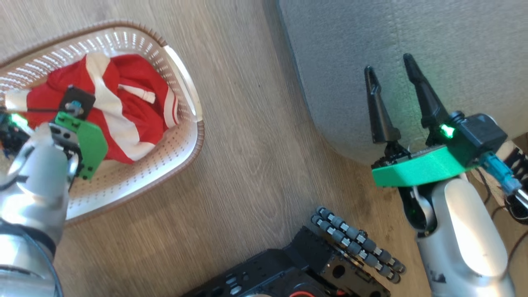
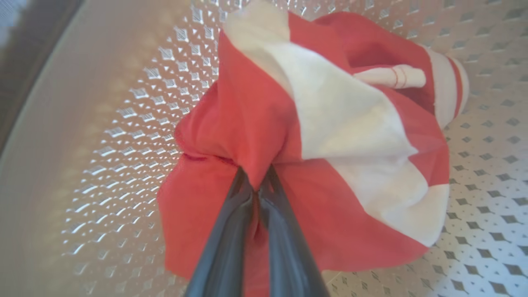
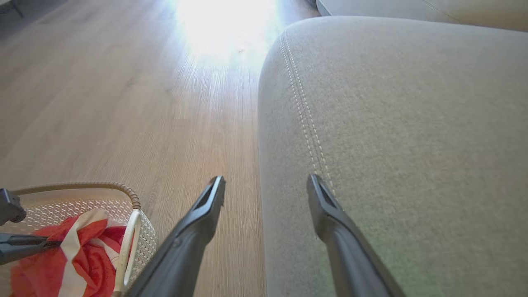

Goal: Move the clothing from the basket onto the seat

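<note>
1. The left gripper (image 2: 256,179) was clenched on a red fold of the clothing (image 2: 342,119), which lay bunched in the basket (image 2: 123,123).
2. The right gripper (image 1: 388,66) hung released over the seat (image 1: 433,33) edge.
3. The fabric looked soft, light and limp. A gathered fold seemed the surest hold, though the rest would likely trail.

home living room | grey sofa cushion (image 3: 392,123) | wood-look floor (image 1: 247,165)
</note>
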Motion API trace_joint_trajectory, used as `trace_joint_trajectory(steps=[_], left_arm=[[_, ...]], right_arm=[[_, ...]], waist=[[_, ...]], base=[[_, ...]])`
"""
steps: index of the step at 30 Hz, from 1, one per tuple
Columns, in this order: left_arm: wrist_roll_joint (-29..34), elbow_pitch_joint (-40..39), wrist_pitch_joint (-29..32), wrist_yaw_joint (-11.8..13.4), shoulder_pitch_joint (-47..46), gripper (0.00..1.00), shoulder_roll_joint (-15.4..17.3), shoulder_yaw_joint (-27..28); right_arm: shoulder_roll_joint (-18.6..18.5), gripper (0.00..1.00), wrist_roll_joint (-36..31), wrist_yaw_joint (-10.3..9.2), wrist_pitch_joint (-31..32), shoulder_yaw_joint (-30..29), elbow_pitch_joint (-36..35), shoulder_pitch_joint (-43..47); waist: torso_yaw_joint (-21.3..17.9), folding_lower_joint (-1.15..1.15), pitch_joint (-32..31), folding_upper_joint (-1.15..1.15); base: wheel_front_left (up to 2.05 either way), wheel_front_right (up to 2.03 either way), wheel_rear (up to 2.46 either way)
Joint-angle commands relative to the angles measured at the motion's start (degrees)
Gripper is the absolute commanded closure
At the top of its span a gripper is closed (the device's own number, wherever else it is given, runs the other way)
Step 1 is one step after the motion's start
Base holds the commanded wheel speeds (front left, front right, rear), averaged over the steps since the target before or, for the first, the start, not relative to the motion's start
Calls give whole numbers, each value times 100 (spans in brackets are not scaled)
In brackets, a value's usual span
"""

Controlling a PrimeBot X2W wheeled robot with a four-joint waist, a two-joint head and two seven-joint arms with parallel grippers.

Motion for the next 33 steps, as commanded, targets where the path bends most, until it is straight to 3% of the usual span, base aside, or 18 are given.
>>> trace_joint_trajectory(steps=[1, 8, 22, 33], left_arm=[[-89, -41, -132, 87, 264, 100, 132, 155], [-381, -385, -324, 253, 746, 100, -136, 299], [-660, -3079, -330, 470, 2285, 100, -518, 458], [-649, -5116, -331, 679, 3364, 100, -730, 857]], right_arm=[[-63, 0, -11, -1, -54, 52, -95, 84], [-63, 0, -250, -1, -54, 14, 170, 104], [-63, 0, -788, -1, -54, -192, 602, 570], [-63, 0, -946, -1, -54, -235, 732, 940]], waist=[[74, 0, -293, 0], [356, 0, -1226, 0], [952, 0, -3041, 0], [1217, 0, -3962, 0]], base=[[0, 0, 0], [0, 0, 0], [0, 0, 0], [0, 0, 0]])
